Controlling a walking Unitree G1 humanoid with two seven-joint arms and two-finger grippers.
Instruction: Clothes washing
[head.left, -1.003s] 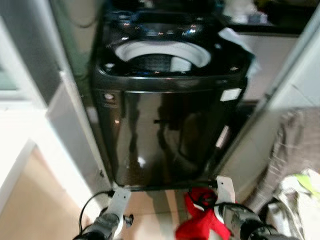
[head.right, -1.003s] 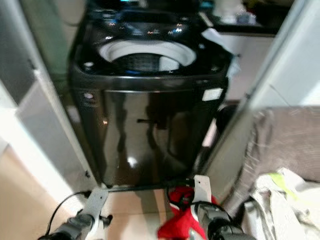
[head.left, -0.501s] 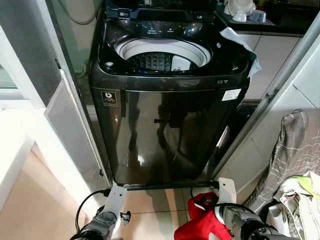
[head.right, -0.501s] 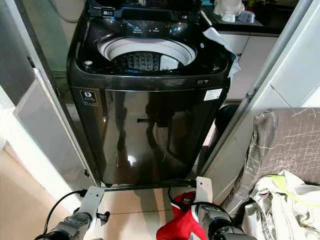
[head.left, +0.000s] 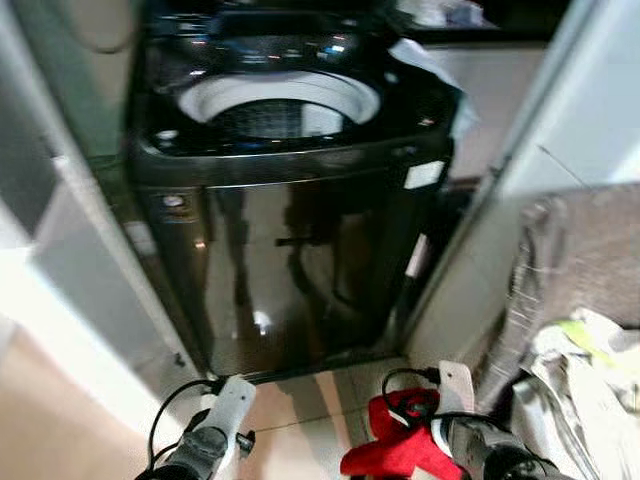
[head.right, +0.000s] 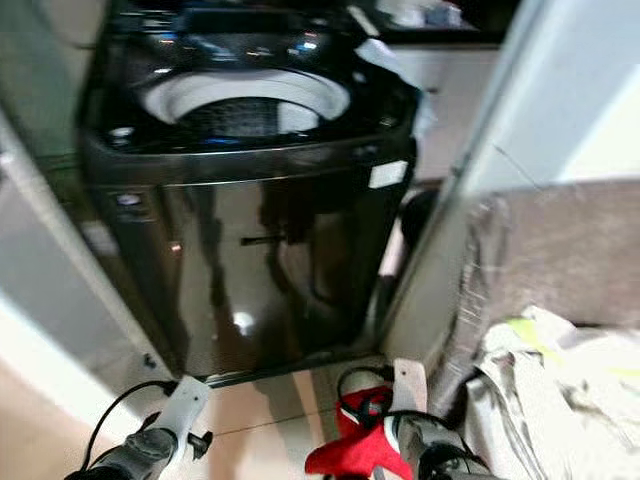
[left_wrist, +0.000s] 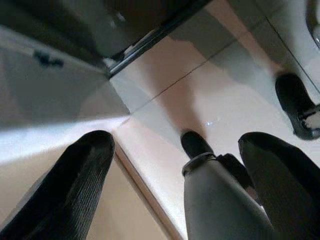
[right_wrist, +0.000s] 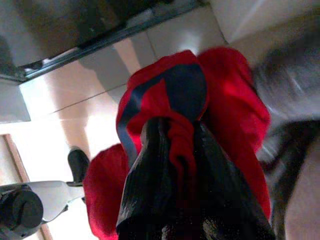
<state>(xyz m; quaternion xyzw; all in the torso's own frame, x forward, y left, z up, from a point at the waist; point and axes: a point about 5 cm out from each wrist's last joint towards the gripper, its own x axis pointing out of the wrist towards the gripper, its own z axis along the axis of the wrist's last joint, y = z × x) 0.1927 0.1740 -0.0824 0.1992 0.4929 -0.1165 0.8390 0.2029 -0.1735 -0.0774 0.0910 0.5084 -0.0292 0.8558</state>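
The right gripper (right_wrist: 172, 150) has its fingers pinched on a red garment (right_wrist: 225, 115), held low at about five o'clock in the head views, just short of the black washer (head.left: 290, 240). The washer stands at twelve o'clock with its drum (head.left: 275, 105) open, so the cloth is likely carried low and bunched to keep it off the floor (left_wrist: 210, 95) until it can be lifted over the rim. The left gripper (left_wrist: 175, 170), at seven o'clock, hangs with fingers spread and empty, probably free to steady or help load; a laundry pile (head.left: 590, 390) lies at four o'clock.
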